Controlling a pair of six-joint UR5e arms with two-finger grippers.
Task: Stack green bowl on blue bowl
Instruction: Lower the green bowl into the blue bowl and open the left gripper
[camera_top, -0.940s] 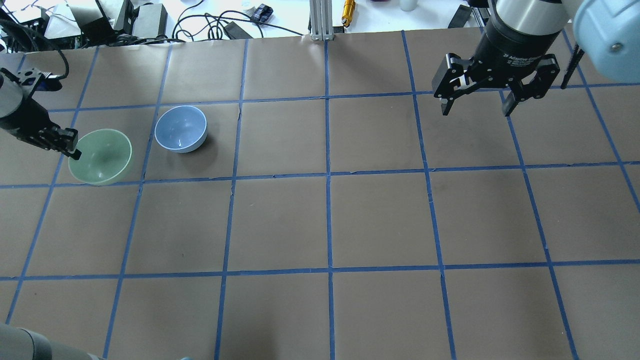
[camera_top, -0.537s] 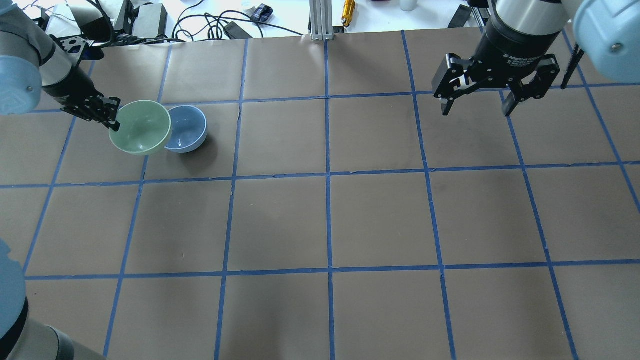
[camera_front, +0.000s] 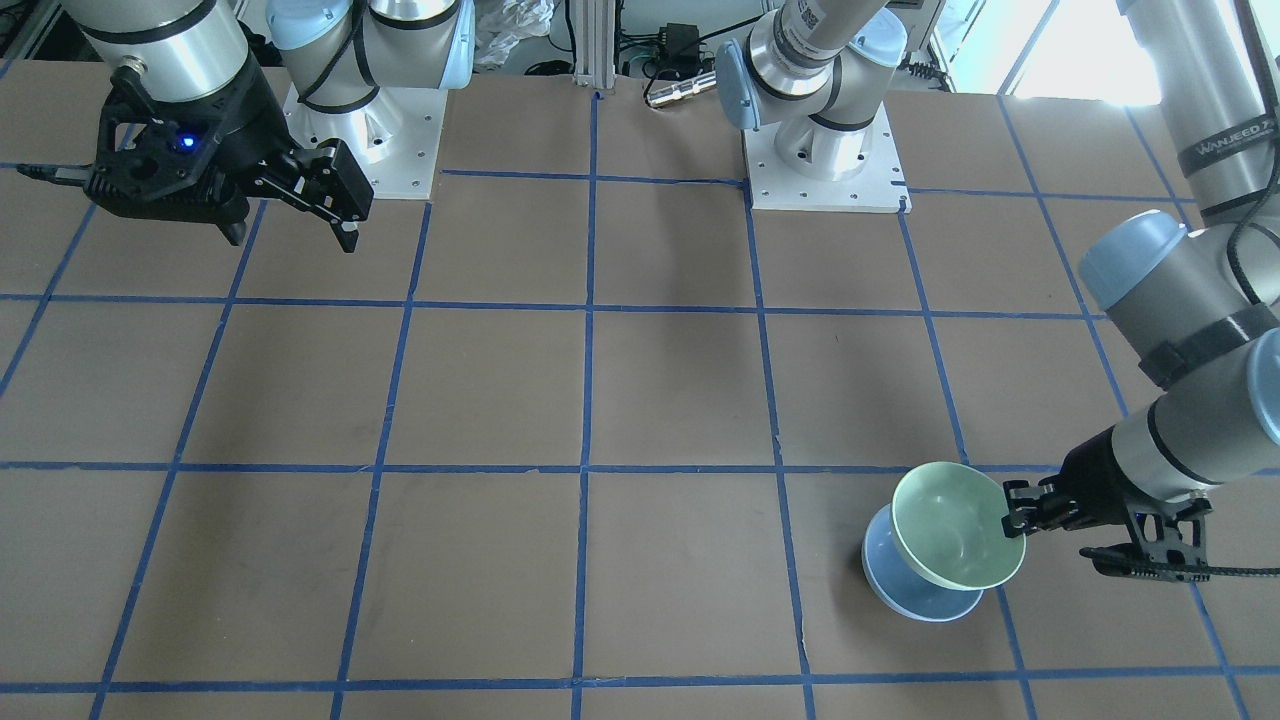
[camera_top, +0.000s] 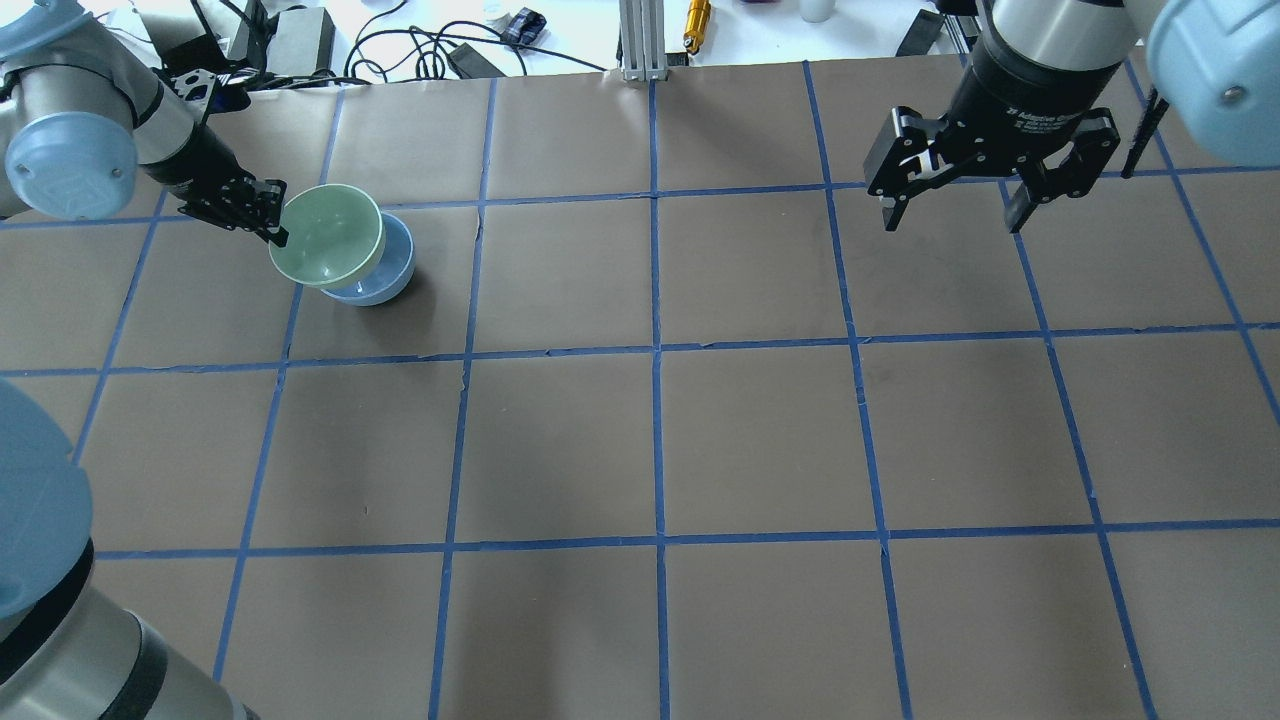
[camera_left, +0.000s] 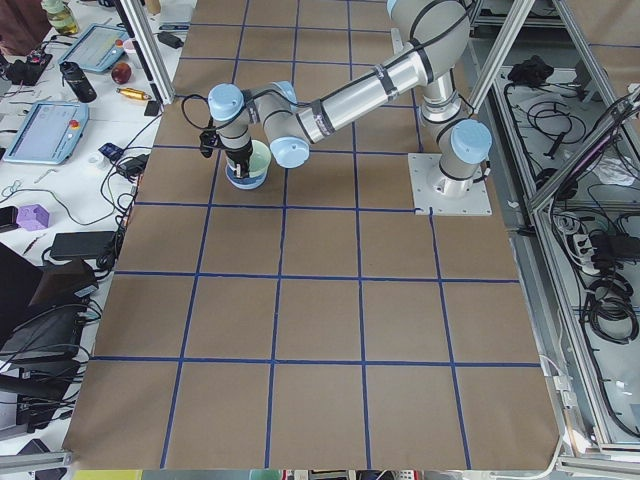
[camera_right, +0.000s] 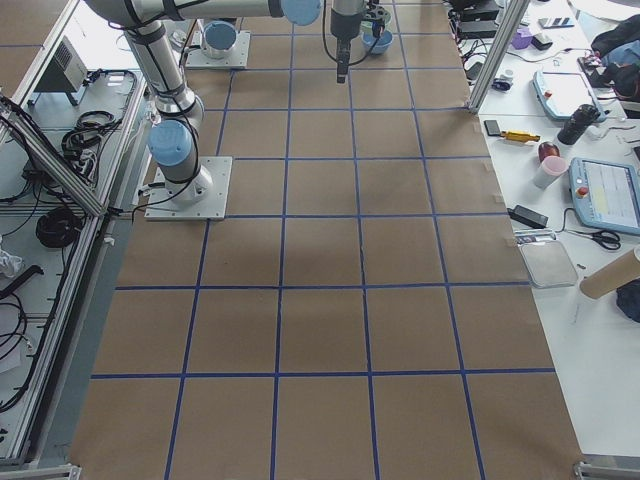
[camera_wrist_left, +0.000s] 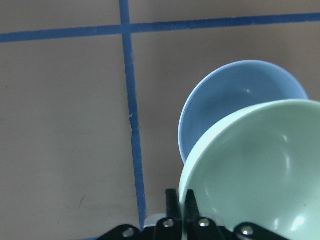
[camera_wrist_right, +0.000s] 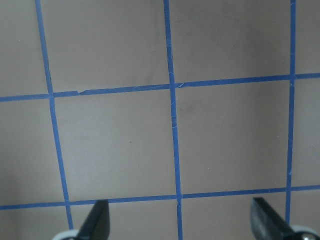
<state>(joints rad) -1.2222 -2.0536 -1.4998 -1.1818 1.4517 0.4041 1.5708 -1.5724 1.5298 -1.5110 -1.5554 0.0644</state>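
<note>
The pale green bowl (camera_top: 325, 236) hangs in the air, pinched by its rim in my left gripper (camera_top: 275, 232), which is shut on it. It hovers partly over the pale blue bowl (camera_top: 385, 280), which stands on the table at the far left. The front-facing view shows the green bowl (camera_front: 950, 540) above the blue bowl (camera_front: 900, 592), with the left gripper (camera_front: 1012, 520) at its rim. The left wrist view shows the green bowl (camera_wrist_left: 260, 175) overlapping the blue bowl (camera_wrist_left: 225, 110). My right gripper (camera_top: 950, 205) is open and empty at the far right.
Brown paper with a blue tape grid (camera_top: 655, 350) covers the table. Cables and boxes (camera_top: 300, 40) lie past the far edge, with an aluminium post (camera_top: 640, 40) at its middle. The arm bases (camera_front: 820, 160) stand on the robot's side.
My left gripper has carried the green bowl toward the far edge and to the right, from beside the blue bowl to partly over it. The right arm has not moved.
</note>
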